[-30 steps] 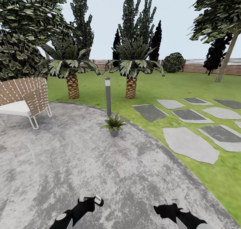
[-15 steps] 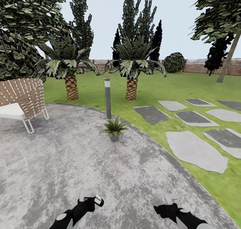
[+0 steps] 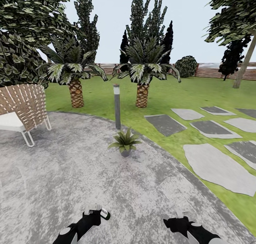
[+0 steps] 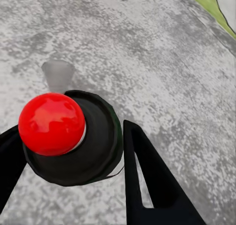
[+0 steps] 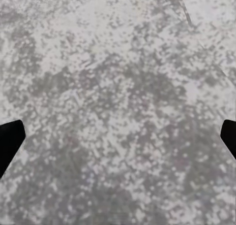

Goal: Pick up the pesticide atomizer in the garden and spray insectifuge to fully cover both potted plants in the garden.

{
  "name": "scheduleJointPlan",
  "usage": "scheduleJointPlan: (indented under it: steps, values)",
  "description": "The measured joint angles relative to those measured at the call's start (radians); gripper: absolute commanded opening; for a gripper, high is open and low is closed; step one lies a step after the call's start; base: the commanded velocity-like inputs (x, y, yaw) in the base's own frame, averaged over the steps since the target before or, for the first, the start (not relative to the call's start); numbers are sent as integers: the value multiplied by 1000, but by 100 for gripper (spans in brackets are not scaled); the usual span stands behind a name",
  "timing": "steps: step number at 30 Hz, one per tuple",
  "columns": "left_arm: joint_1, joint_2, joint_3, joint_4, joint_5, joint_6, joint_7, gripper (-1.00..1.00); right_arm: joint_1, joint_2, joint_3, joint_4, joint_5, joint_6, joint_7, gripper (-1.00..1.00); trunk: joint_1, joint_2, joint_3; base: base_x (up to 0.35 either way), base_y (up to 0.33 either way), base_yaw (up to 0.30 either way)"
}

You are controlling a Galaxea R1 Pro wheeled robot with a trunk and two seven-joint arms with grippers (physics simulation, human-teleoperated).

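So the left gripper (image 3: 95, 211) has its jaws clamped on the pesticide atomizer (image 3: 104, 214). In the left wrist view the bottle (image 4: 73, 136) sits squarely between the two black fingers (image 4: 147, 180), red top pointing back at the camera, dark body pinned on both sides. From the head view the atomizer sticks out sideways from the jaws, tilted toward the right arm, with its white stripe showing.

The right gripper (image 3: 181, 215) hangs over the grey stone patio (image 3: 71, 172) with its jaws spread wide and nothing between them. In the right wrist view you just catch the two black fingertips (image 5: 10, 141) at opposite edges with speckled stone in the gap.

One potted plant (image 3: 125, 142) sits well ahead of both sets of jaws, a bit nearer the left gripper's line than the right's, on the patio close to where the stone meets the lawn (image 3: 177, 94). It's a low rosette of pointed green leaves, and here a small grey pot does show under it. Just behind it stands a grey lamp post (image 3: 117, 107).

Further out past the jaws: two palms (image 3: 142, 76), a woven chair (image 3: 23, 108) off beyond the left gripper's side, flat stepping stones (image 3: 213, 162) in the grass on the right gripper's side, and a brown slat fence (image 3: 213, 72) at the back.
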Motion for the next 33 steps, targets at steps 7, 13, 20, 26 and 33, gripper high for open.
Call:
scheduleJointPlan:
  steps: [7,13,20,26,33]
  values:
    - [0,0,0,0,0,0,-3,-100,0,0,-2,0,-3,0,2,100,0,0,5,198,261,-174]
    - [0,0,0,0,0,0,-3,-100,0,0,-2,0,-5,0,3,100,0,0,11,165,277,-209]
    - [0,0,0,-1,0,0,-4,-100,0,0,-1,0,-5,0,3,100,0,0,18,160,279,-210]
    - [0,1,0,-1,0,0,-3,-100,0,0,1,0,-5,0,3,100,0,0,23,160,279,-176]
    - [0,1,0,-2,0,0,-4,-100,0,0,0,0,-5,0,2,100,0,0,24,160,279,-41]
